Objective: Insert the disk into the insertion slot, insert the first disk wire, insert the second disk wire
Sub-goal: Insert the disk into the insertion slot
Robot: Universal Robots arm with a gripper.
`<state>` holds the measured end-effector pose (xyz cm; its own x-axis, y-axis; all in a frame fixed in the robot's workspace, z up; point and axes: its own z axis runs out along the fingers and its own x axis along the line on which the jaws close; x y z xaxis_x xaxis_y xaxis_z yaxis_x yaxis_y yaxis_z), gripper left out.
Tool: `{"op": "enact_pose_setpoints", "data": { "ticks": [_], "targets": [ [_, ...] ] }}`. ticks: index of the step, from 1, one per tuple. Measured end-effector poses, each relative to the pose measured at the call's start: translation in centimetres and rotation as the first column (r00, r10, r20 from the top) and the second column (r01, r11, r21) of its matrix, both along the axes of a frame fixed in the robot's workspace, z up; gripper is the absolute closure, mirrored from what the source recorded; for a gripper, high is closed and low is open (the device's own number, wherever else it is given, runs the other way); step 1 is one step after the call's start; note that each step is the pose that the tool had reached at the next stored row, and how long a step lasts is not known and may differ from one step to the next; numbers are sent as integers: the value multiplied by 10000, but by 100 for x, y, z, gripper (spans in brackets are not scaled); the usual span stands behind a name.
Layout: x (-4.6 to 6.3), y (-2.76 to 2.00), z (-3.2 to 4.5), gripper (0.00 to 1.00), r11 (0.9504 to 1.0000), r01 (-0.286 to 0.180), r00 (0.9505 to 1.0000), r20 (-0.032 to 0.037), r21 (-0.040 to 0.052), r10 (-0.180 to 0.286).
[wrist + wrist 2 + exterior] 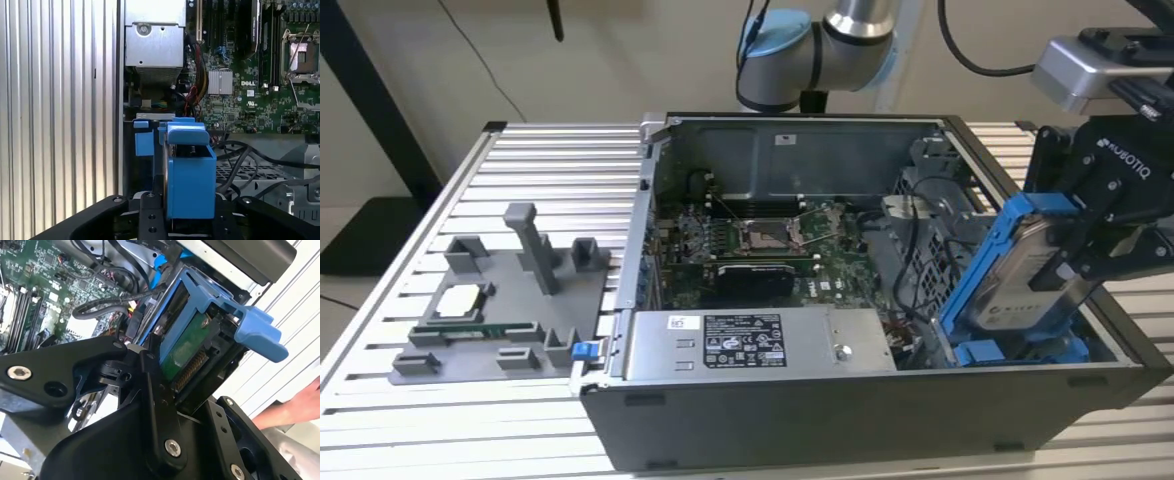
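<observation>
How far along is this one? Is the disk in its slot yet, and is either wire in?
Nothing looks finished yet. In hand: the tool is shut on the disk and holds it tilted over the slot; it is not seated between the blue rails. Left: seating the disk and fitting both wires. Black cables lie loose beside it, and none seems plugged into it.

Beside the computer case (854, 420), on the exterior view's left, we find the fixture tray (520, 305); inside its opposite end, the disk (1017, 290) leans over the insertion slot (987, 352).
</observation>
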<state>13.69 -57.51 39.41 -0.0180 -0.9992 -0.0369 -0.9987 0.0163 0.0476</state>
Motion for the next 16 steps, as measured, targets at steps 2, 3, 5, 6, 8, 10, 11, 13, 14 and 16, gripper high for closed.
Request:
{"op": "enact_pose_setpoints", "data": {
  "ticks": [2,3,5,6,8,10,11,13,14,16],
  "targets": [
    [1,0,-39,100,10000,0,10000,-1,3,0],
    [2,0,-57,100,10000,0,10000,-2,4,0],
    [5,0,-94,100,10000,0,10000,-1,3,0],
    [6,0,-112,100,10000,0,10000,0,2,0],
    [7,0,-149,100,10000,0,10000,-1,3,0],
    [10,1,-185,100,10000,0,10000,-1,4,0],
    [11,0,-202,100,10000,0,10000,-1,3,0],
    [12,0,-217,100,10000,0,10000,0,3,0],
    [12,1,-217,100,10000,0,10000,0,3,0],
    [13,1,-217,100,10000,0,10000,-1,1,0]
  ]
}}
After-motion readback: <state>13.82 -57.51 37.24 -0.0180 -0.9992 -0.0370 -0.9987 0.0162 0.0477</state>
